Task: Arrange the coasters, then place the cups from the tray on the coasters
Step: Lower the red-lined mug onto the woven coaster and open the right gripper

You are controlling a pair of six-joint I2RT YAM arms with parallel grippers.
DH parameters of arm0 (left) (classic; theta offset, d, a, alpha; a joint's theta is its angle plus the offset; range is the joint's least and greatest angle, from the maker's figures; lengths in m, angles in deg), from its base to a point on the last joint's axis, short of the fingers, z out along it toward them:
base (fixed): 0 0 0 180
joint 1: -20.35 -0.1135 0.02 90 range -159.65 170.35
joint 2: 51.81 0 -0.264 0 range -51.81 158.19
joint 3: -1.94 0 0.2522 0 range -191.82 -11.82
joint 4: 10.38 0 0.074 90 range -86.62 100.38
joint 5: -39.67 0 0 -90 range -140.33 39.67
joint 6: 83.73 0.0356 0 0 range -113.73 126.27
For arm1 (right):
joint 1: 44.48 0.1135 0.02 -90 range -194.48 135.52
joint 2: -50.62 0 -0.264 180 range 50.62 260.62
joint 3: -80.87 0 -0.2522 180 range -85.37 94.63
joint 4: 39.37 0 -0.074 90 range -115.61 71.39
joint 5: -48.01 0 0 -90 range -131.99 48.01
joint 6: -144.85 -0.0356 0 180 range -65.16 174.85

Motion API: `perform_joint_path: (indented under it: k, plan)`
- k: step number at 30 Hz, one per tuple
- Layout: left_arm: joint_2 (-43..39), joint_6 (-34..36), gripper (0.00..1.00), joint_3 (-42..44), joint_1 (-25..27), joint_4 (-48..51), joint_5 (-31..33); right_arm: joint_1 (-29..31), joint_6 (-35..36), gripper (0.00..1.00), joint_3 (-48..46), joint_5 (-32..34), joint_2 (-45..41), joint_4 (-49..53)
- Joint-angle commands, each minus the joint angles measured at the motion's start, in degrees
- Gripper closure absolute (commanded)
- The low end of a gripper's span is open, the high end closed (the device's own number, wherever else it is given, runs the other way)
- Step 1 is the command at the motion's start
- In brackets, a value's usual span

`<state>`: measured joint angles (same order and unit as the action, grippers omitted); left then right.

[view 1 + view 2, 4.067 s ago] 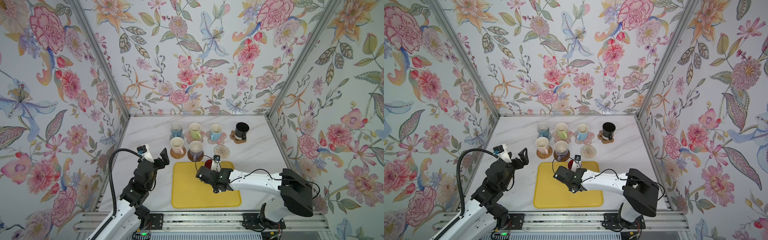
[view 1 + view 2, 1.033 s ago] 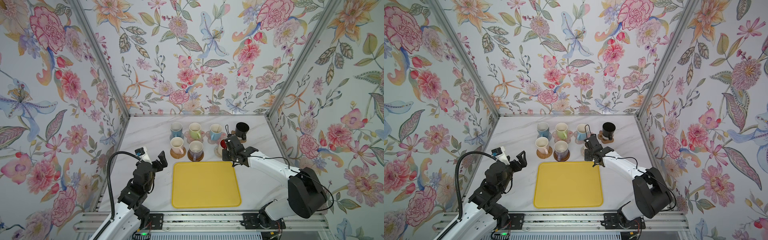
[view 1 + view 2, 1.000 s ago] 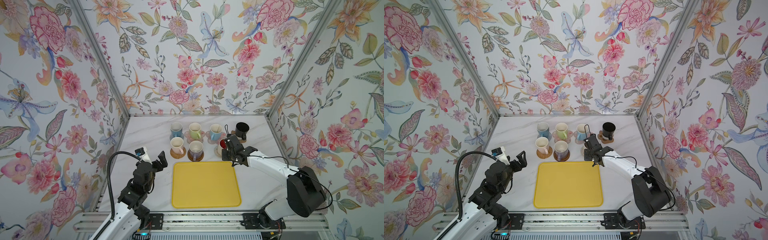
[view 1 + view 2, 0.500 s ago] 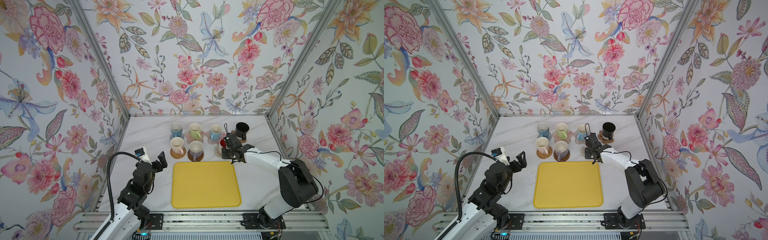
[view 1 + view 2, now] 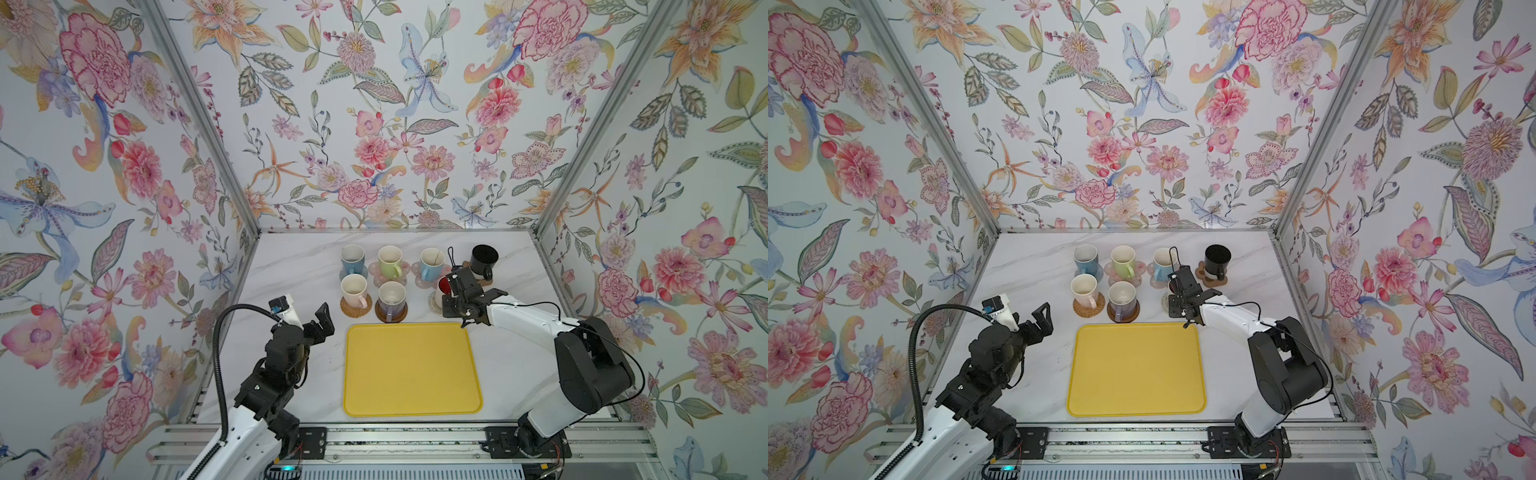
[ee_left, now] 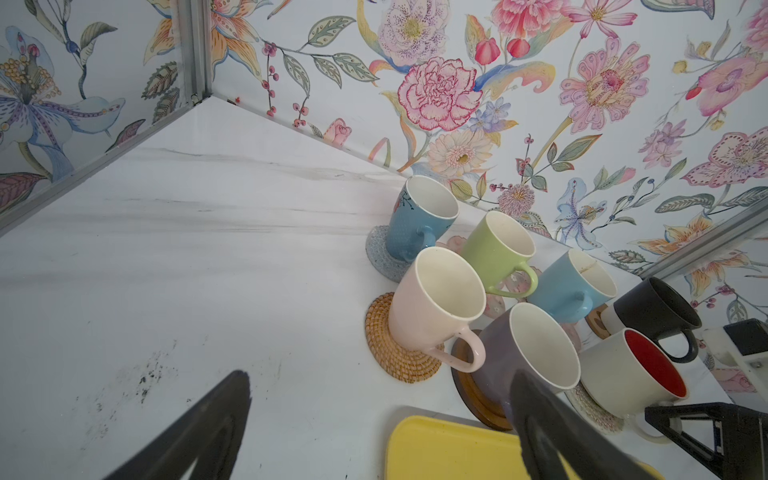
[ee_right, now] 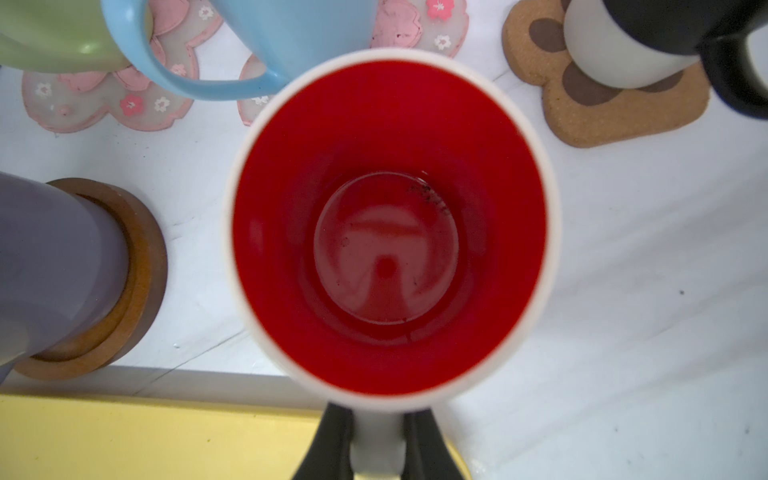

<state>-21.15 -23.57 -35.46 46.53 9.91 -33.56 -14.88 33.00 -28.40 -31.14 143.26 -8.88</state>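
My right gripper (image 5: 452, 296) (image 7: 377, 440) is shut on the handle of the white cup with the red inside (image 5: 444, 285) (image 7: 388, 224). That cup is at the cream rope coaster (image 6: 592, 409), just past the far right corner of the yellow tray (image 5: 411, 370); I cannot tell if it rests on it. The other cups stand on coasters: blue (image 5: 352, 257), green (image 5: 390, 259), blue (image 5: 430, 262), black (image 5: 484, 258), pale pink (image 5: 354, 290), lilac (image 5: 391, 297). The tray holds no cup. My left gripper (image 5: 311, 323) (image 6: 380, 382) hangs open left of the tray.
Floral walls (image 5: 374, 124) close in the marble table (image 5: 291, 270) on three sides. The black cup's paw coaster (image 7: 598, 112) and the lilac cup's wooden disc (image 7: 137, 291) lie close on either side of the held cup. An aluminium rail (image 5: 395, 436) runs along the front.
Over four seconds my right gripper carried the white cup from the tray's far edge to the cream coaster. In the last second it only settled slightly. The left arm has stayed put.
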Motion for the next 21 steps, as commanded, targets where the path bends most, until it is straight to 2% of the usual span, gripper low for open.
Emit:
perform_joint_path:
  k: [1,14,18,21]
  plan:
    - [-0.70,-0.34,0.01,-0.53,-0.70,1.47,0.83,0.51,-0.65,1.00,1.13,0.24,0.17,-3.98]
    - [-0.95,-0.21,0.01,-0.51,-0.73,1.65,0.93,1.16,-2.10,1.00,0.42,0.26,1.18,-3.71]
    - [-1.09,-0.15,0.01,-0.54,-1.00,1.76,0.90,1.32,-2.58,0.98,0.33,0.07,1.41,-3.51]
    - [-1.30,-0.13,0.01,-0.56,-0.96,1.91,1.02,1.51,-2.73,0.91,0.34,0.22,1.47,-3.45]
